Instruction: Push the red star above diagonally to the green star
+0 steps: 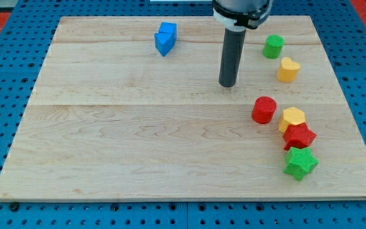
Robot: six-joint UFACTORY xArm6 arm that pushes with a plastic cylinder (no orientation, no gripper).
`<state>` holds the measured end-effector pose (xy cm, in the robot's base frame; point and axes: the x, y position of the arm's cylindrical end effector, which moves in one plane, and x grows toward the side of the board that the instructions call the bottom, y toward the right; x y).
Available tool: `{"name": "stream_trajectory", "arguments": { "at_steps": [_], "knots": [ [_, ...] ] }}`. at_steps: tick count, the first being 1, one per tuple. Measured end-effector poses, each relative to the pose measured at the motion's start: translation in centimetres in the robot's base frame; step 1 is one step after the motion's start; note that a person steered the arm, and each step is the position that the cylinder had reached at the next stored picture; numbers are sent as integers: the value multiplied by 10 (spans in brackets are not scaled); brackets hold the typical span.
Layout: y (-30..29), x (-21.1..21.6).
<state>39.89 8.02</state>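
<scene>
The red star [298, 135] lies at the view's right, touching the green star [300, 163] just below it and a yellow hexagon [292, 117] just above it. My tip [227, 84] stands on the board in the upper middle, well to the left of and above both stars, touching no block. A red cylinder [264, 109] sits between my tip and the stars, a little below and right of the tip.
A green cylinder [273, 46] and a yellow heart [288, 69] lie at the upper right. Two blue blocks [165, 38] sit together at the top centre-left. The wooden board [107, 140] ends close to the right of the stars.
</scene>
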Motion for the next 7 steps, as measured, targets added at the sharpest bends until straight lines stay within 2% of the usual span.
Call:
{"name": "stream_trajectory", "arguments": {
  "at_steps": [2, 3, 4, 5, 6, 7],
  "knots": [
    [0, 3],
    [33, -4],
    [140, 4],
    [200, 55],
    [228, 120],
    [208, 145]
  ]
}}
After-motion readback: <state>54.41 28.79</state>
